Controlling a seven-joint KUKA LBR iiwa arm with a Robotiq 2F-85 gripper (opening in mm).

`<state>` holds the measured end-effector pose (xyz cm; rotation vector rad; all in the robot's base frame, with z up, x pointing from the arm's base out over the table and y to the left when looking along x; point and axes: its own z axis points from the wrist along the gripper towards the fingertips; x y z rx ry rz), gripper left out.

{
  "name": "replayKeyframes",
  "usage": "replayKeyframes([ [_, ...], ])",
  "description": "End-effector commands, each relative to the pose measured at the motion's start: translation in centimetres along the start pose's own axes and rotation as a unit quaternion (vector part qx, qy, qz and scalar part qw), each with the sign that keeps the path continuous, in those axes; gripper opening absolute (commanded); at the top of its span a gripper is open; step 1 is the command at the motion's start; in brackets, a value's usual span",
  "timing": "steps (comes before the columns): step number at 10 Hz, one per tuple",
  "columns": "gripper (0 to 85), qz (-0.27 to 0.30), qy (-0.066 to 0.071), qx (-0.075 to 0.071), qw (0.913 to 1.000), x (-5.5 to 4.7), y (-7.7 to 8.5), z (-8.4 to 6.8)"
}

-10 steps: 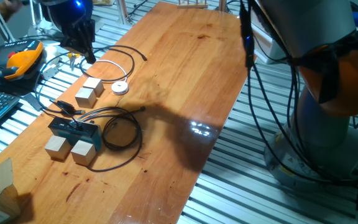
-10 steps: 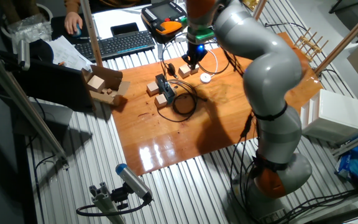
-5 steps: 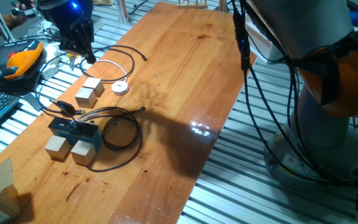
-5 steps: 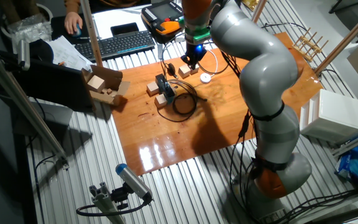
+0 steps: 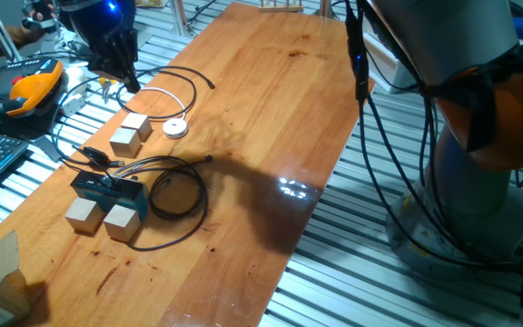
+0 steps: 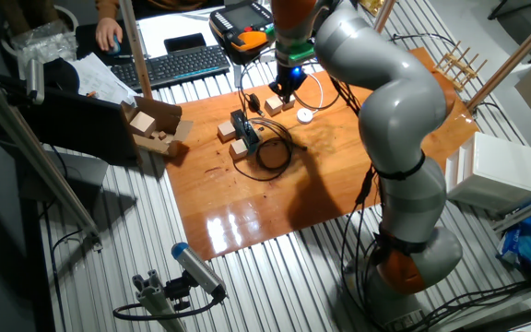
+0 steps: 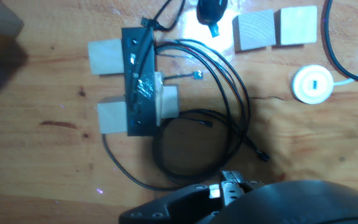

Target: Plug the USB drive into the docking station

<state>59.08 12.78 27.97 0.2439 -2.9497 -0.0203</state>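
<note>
The docking station (image 5: 105,188) is a flat dark box lying between pale wooden cubes, with thin black cables plugged into it. It also shows in the other fixed view (image 6: 241,129) and in the hand view (image 7: 138,81). My gripper (image 5: 130,84) hangs above the middle of the table's left edge, well behind the station, and it shows too in the other fixed view (image 6: 282,95). In the hand view its dark fingers (image 7: 185,202) look closed on the USB drive (image 7: 230,184), of which only a small metal plug end shows.
Two wooden cubes (image 5: 130,134) and a round white puck on a cable (image 5: 175,128) lie between gripper and station. Two more cubes (image 5: 103,218) flank the station. A coiled black cable (image 5: 175,195) lies to its right. An orange handset (image 5: 30,91) sits off the table's left edge.
The gripper has hardly moved. The arm's upper links and hanging cables swayed slightly left and back. Nothing on the table has shifted.
</note>
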Motion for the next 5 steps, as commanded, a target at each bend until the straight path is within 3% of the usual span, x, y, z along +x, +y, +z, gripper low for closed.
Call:
replayKeyframes([
  [1, 0.0, 0.013, 0.000, 0.000, 0.9999, 0.00, 0.01, -0.01],
  [5, 0.0, 0.047, -0.007, 0.002, 0.9989, -0.01, 0.02, -0.02],
])
